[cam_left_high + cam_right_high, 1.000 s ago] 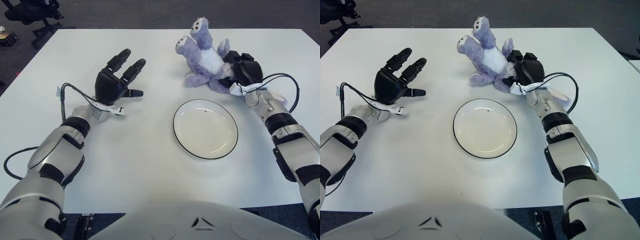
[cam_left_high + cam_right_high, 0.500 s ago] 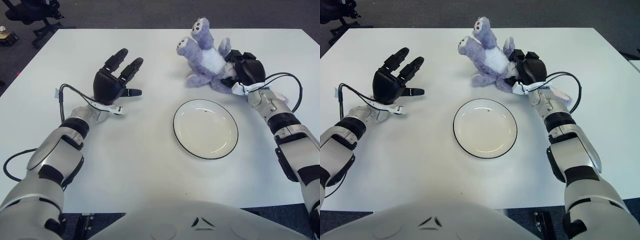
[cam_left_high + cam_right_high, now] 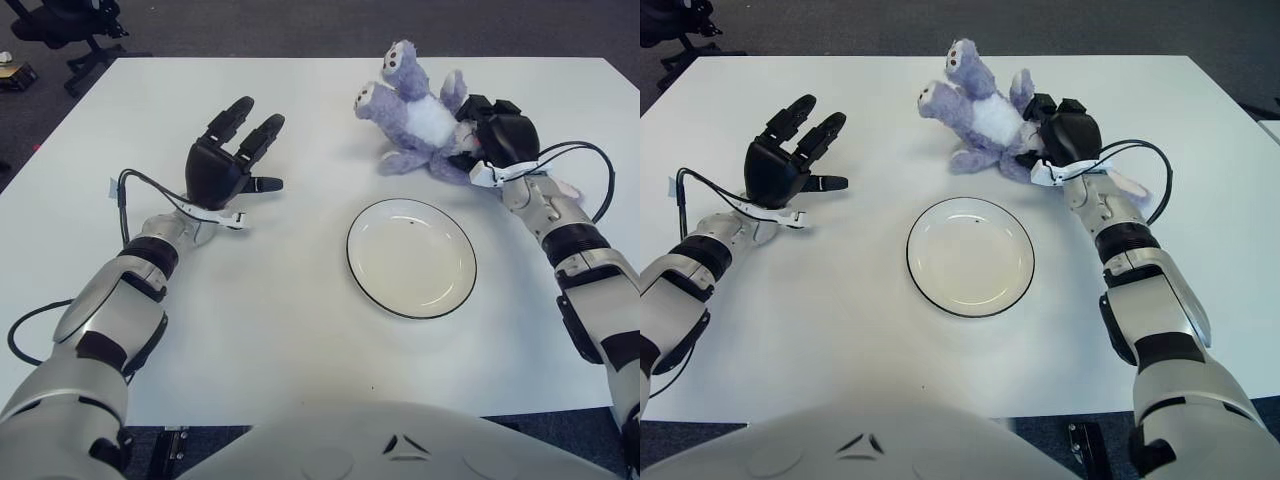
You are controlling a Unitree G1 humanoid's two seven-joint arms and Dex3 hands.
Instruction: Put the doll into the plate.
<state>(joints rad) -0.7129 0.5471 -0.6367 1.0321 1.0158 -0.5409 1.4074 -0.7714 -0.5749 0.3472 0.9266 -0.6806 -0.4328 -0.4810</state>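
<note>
A purple plush doll (image 3: pixel 418 115) with a white belly lies on its back on the white table (image 3: pixel 300 300), beyond the plate. My right hand (image 3: pixel 492 138) is curled on the doll's right side and grips it. The white plate (image 3: pixel 411 258) with a dark rim sits empty on the table, in front of the doll and to the left of my right forearm. My left hand (image 3: pixel 232 160) is held up over the table's left part, fingers spread, holding nothing.
Cables loop from both wrists (image 3: pixel 592 165). An office chair base (image 3: pixel 70 30) stands on the floor beyond the table's far left corner. The table's front edge is near my body.
My right hand has shifted slightly right and farther away with the doll, which has turned a little. The left hand has barely moved.
</note>
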